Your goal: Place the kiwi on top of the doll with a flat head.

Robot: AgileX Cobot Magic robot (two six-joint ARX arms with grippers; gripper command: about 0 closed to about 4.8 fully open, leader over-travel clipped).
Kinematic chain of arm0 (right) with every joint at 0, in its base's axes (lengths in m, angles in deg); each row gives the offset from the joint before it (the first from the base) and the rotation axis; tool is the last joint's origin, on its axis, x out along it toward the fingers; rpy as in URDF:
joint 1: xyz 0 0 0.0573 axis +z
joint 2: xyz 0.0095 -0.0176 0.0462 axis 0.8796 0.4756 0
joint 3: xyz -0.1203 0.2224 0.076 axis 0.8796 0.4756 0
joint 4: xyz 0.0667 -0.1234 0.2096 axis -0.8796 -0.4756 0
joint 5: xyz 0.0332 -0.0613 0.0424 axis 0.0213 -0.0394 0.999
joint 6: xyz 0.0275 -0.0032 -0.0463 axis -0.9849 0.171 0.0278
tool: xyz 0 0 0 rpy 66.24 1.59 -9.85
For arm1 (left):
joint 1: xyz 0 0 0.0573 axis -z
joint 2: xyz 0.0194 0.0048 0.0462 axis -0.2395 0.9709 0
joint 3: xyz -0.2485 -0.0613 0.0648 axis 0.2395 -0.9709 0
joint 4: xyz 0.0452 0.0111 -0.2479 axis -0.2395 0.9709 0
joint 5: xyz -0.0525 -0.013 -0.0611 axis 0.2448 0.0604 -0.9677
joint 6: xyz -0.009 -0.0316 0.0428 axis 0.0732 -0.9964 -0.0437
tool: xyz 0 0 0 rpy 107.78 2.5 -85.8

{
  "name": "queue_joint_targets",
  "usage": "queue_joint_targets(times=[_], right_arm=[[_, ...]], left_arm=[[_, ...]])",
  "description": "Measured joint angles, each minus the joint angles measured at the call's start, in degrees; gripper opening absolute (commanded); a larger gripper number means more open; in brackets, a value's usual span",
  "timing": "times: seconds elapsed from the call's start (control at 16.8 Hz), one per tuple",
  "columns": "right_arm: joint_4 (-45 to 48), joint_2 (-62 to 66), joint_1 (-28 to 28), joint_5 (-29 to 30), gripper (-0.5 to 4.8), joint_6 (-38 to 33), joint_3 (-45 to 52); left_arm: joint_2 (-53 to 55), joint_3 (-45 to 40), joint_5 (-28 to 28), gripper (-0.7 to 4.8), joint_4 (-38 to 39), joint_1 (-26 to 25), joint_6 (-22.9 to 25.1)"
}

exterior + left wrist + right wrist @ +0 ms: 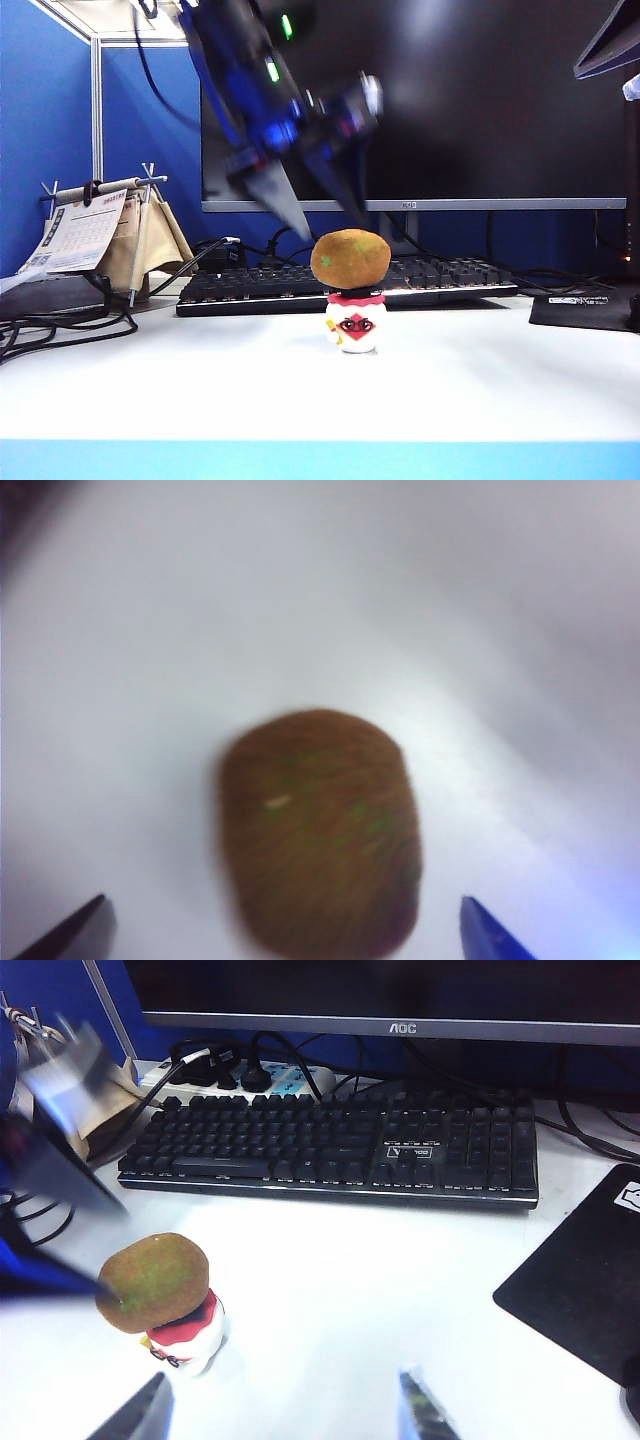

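You face a white table (150, 390) with a dark monitor (450, 100) at the back and a black keyboard (300, 285) in front of it. A black mouse pad (590, 1290) lies at the right edge.

The left gripper (325, 205) hangs blurred above the middle of the table, its 2 fingers spread wide and holding nothing. The kiwi (350, 258) sits just below those fingertips, clear of them, resting on top of the doll with a flat head (356, 322). In the left wrist view the kiwi (320, 830) lies between the 2 finger tips with a gap on each side.

The right gripper (285, 1410) shows only its 2 finger tips, spread apart and empty, high above the table at the right; the doll (190, 1330) stands well away from both of them.
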Motion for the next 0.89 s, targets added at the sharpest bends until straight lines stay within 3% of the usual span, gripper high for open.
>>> queue_joint_targets(times=[0.06, 0.12, 0.24, 0.3, 0.42, 0.6, 0.72, 0.89], right_arm=[[0.0, -0.2, 0.0, 0.0, 2.83, 0.0, 0.0], [-0.2, -0.8, 0.0, 0.0, 2.83, 0.0, 0.0], [-0.5, -2.3, 0.0, 0.0, 2.7, 0.0, 0.0], [-0.9, -3.3, 0.0, -0.1, 2.69, 0.0, 0.0], [-2.5, -6.3, 0.0, -2.2, 2.14, 0.0, 0.0], [-8.6, -12.8, 0.0, -7.1, 2.0, -0.3, 0.0], [-15.6, -18.7, 0.0, -11.7, 1.97, -2.8, 0.2], [-17.1, -28.3, 0.0, -13.1, 1.98, -6.3, 3.1]], left_arm=[[-3.0, 0.0, 1.4, 4.79, 0.1, -0.3, 0.0], [-5.9, 0.1, 1.5, 3.84, 0.2, -0.6, -0.2], [-11.2, 0.2, -0.8, 0.85, 0.9, -1.4, -0.2], [-14.9, 0.2, -2.6, 0.11, 2.7, -2.0, -0.2], [-22.1, 0.1, -3.5, 0.0, 5.3, -2.7, -0.3], [-30.2, -4.1, -2.1, -0.05, 5.5, -2.5, -0.9], [-37.2, -11.5, 1.5, -0.05, 2.7, -2.5, -4.0], [-47.2, -25.0, 9.6, -0.05, -4.3, -2.5, -8.9]])
